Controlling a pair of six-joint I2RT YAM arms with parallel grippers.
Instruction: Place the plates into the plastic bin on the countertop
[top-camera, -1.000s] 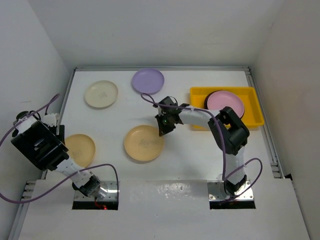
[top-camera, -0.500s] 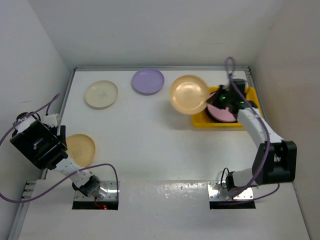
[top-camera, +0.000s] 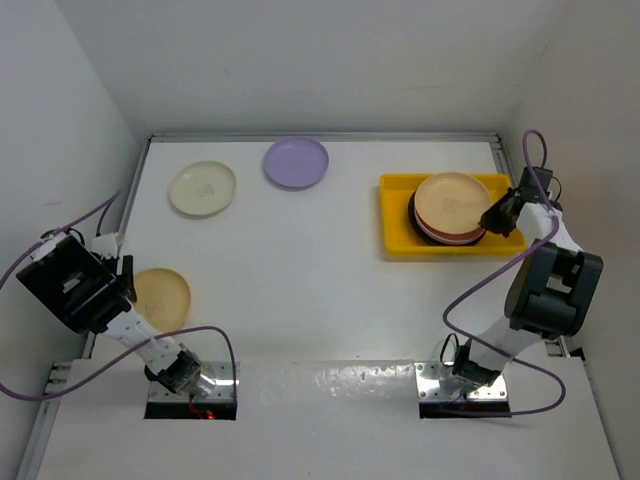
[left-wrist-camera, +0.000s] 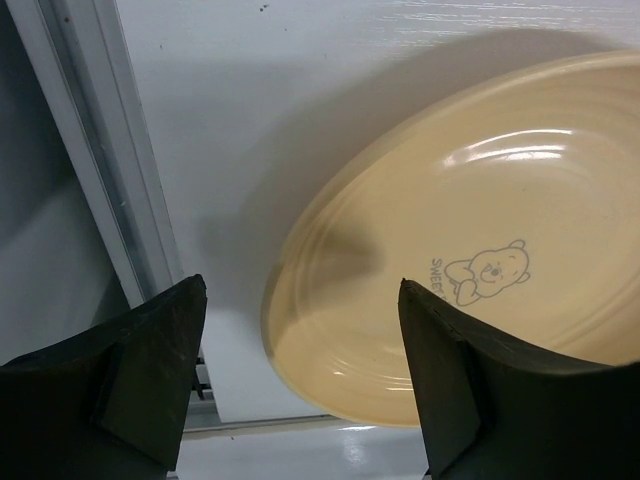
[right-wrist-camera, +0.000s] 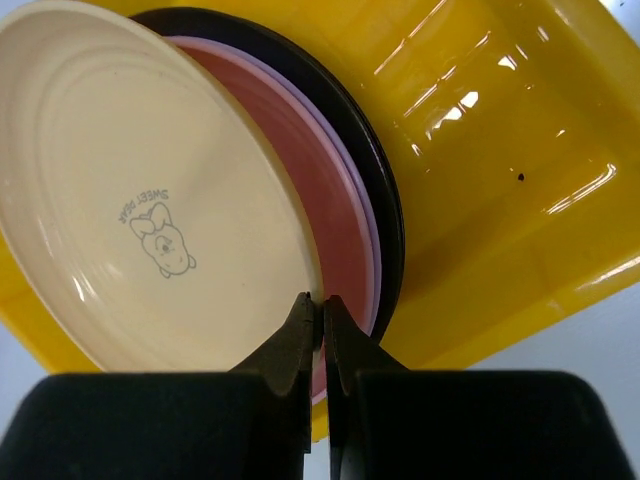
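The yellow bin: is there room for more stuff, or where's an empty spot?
The bin is crowded: the plate stack fills most, with the right pincer pinching its top plate. The big bare patch of countertop lies between the lilac plate, the bin and the orange plate.

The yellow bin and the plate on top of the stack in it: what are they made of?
The yellow bin looks like moulded plastic, glossy: sharp light streaks on its smooth floor. The top plate is smooth with a soft sheen, moulded rings and a printed cartoon; melamine or glazed ceramic, I cannot tell which.
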